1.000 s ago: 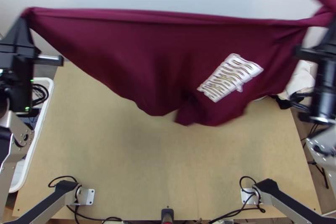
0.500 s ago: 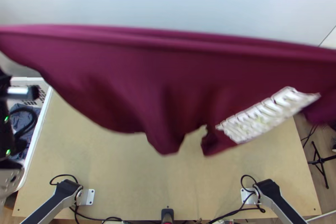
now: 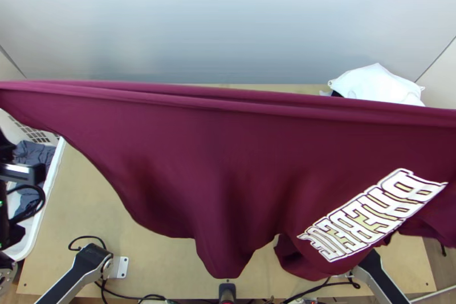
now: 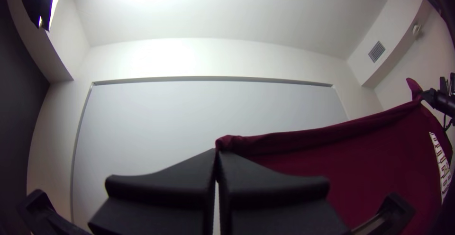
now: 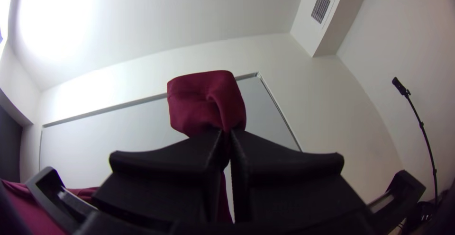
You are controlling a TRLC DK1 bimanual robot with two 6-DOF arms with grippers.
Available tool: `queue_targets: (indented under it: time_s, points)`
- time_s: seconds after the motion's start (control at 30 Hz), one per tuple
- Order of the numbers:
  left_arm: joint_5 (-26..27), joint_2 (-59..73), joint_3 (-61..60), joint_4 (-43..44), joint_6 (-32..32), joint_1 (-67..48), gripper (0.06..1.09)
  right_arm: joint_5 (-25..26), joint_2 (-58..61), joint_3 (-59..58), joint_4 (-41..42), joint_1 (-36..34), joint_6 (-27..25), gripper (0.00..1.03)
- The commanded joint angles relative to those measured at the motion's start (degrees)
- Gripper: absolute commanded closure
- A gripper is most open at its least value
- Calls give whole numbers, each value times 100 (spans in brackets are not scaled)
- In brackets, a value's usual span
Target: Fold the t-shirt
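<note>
The maroon t-shirt (image 3: 188,150) hangs stretched above the table, its taut upper edge crossing the top view and its lower part drooping in folds. White lettering (image 3: 370,215) lies towards its right side. At the left edge of the top view is part of my left gripper (image 3: 20,173). In the left wrist view my left gripper (image 4: 216,153) is shut on one end of the taut shirt edge (image 4: 294,140). My right gripper (image 5: 228,133) is shut on a bunched piece of the shirt (image 5: 206,97), whose short flap sticks up beyond the fingertips.
A white bin (image 3: 48,190) with dark cloth stands at the table's left side. White cloth (image 3: 376,84) lies at the back right. The wooden table (image 3: 154,270) shows below the shirt, with cables and arm bases along its near edge.
The stretched shirt has come down the top view towards the near edge and looks larger. Both grippers have moved with it, still holding it. The white cloth behind has come back into sight.
</note>
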Motion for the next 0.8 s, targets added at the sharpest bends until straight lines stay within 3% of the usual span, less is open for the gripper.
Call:
queue_targets:
  time_s: [0.0, 0.2, 0.37, 0.5, 0.67, 0.77]
  points:
    - [-27, -330, -722, -289, -9, 32, 105, -2, 188, -345, -705, 282, 268, 100]
    - [-36, 136, -1619, 722, 378, 752, 105, -90, 654, -1479, -450, 422, 259, 100]
    - [78, 742, -2427, 1539, 791, 805, 105, -424, 1234, -2551, 622, 413, 224, 100]
    - [140, 1613, -2682, 2207, 861, 840, 105, -653, 2236, -3096, 1334, -193, 549, 100]
    - [298, 3063, -2744, 3314, 896, 981, 105, -767, 3932, -3061, 2222, -448, 646, 100]
    - [298, 4117, -2260, 3613, 853, 1157, 105, -776, 5084, -2367, 2389, -597, 655, 100]
